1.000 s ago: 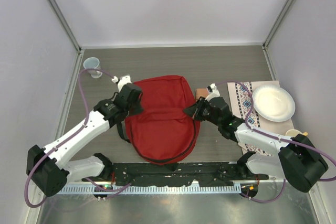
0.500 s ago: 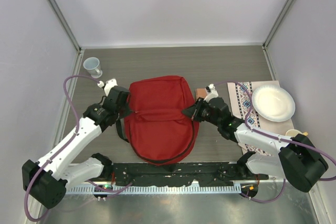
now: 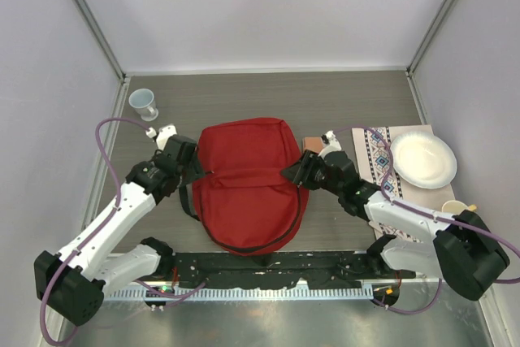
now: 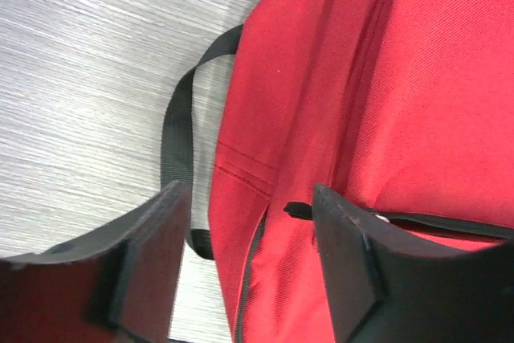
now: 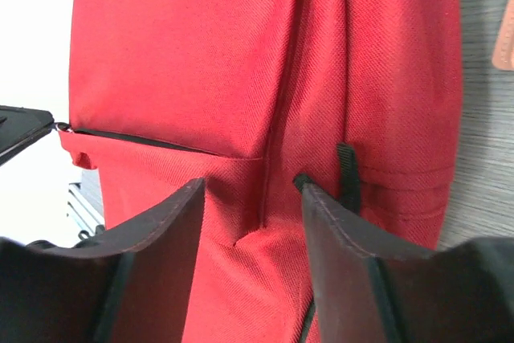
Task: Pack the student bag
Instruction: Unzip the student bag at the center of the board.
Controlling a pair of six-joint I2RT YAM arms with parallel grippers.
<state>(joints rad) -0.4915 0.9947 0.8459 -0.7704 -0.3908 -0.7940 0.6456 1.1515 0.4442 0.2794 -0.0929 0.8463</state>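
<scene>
Top view: the bag point(image 3: 246, 188) lies flat on the table point(image 3: 341, 103), with the left gripper point(image 3: 195, 172) and right gripper point(image 3: 293, 173) flanking it. Left wrist: jaws apart over the bag's side, holding nothing. Right wrist: jaws likewise apart above a shut zip point(image 5: 144, 142). Pulling that zip seems done; drawing back from the bag likely comes next.

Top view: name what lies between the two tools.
The bag fills that stretch. The left tool sits at one side edge and the right tool at the other, both open. The top view shows this.
</scene>
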